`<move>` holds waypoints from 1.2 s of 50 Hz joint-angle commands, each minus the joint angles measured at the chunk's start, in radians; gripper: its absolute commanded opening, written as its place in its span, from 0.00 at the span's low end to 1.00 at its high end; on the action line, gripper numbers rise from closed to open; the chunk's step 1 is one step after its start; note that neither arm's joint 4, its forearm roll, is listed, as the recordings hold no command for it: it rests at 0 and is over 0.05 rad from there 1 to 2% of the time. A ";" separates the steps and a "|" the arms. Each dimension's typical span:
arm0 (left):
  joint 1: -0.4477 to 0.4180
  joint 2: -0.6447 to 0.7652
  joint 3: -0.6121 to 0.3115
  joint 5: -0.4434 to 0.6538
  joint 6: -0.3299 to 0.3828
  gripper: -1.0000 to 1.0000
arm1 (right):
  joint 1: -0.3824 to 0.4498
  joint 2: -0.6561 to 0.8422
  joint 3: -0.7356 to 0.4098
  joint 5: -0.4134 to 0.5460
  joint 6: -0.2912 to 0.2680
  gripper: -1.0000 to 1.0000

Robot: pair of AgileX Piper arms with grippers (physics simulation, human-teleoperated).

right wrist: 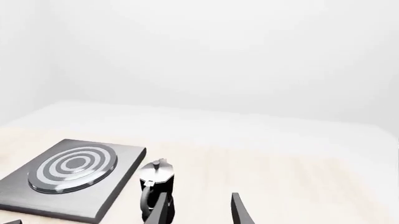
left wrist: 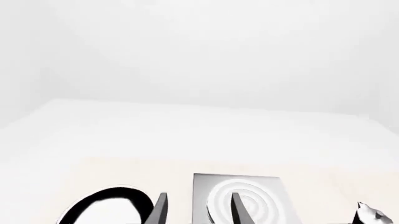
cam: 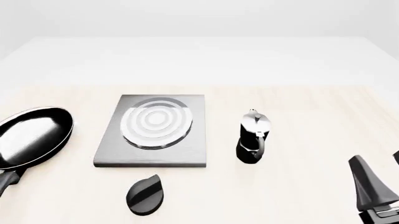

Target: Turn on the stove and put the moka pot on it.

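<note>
Right gripper (cam: 379, 179) is seen at the near right corner of the front view, its fingers spread apart with nothing between them. Well to its left and farther forward, the moka pot (cam: 253, 137) stands upright on the table (cam: 299, 186), just right of the stove (cam: 154, 132) and apart from it. A black oval knob (cam: 146, 194) lies in front of the stove, and a frying pan (cam: 30, 138) at far left. Left gripper (left wrist: 198, 209) is shown only in its wrist view, fingers parted and empty.
</note>
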 commanded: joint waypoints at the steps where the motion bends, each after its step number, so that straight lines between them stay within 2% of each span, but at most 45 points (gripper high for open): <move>1: 0.143 -0.217 0.164 -0.087 0.110 1.00 | 0.009 0.000 -0.033 0.018 -0.029 1.00; 3: 0.178 -0.252 0.203 -0.107 0.130 1.00 | 0.017 0.000 -0.048 0.024 -0.044 1.00; 6: 0.176 -0.303 0.245 -0.112 0.120 1.00 | 0.027 0.000 -0.069 0.039 -0.048 1.00; 9: 0.203 -0.328 0.296 -0.197 0.169 1.00 | 0.043 0.000 -0.096 0.052 -0.062 1.00; 12: 0.219 -0.327 0.332 -0.197 0.145 1.00 | 0.061 0.000 -0.115 0.061 -0.078 1.00; 14: 0.239 -0.327 0.360 -0.216 0.155 1.00 | 0.071 0.000 -0.132 0.070 -0.085 1.00; 20: 0.246 -0.328 0.447 -0.267 0.159 1.00 | 0.085 0.000 -0.176 0.099 -0.113 1.00; 33: 0.221 -0.328 0.565 -0.330 0.178 1.00 | 0.111 0.007 -0.192 0.127 -0.151 1.00; 36: 0.229 -0.328 0.574 -0.328 0.172 1.00 | 0.120 0.069 -0.204 0.098 -0.157 1.00; 38: 0.235 -0.328 0.579 -0.331 0.174 1.00 | 0.129 0.139 -0.224 0.078 -0.113 1.00; 44: 0.236 -0.328 0.586 -0.334 0.180 1.00 | 0.141 0.318 -0.259 0.022 -0.149 1.00; 45: 0.230 -0.328 0.588 -0.335 0.181 1.00 | 0.161 0.349 -0.265 0.015 -0.140 1.00; 48: 0.223 -0.328 0.593 -0.337 0.184 1.00 | 0.178 0.411 -0.283 0.003 -0.156 1.00; 50: 0.216 -0.328 0.596 -0.335 0.187 1.00 | 0.185 0.451 -0.295 -0.002 -0.147 1.00; 52: 0.210 -0.328 0.599 -0.335 0.192 1.00 | 0.190 0.473 -0.302 -0.011 -0.166 1.00; 60: 0.197 -0.328 0.607 -0.336 0.201 1.00 | 0.196 0.604 -0.340 -0.044 -0.134 1.00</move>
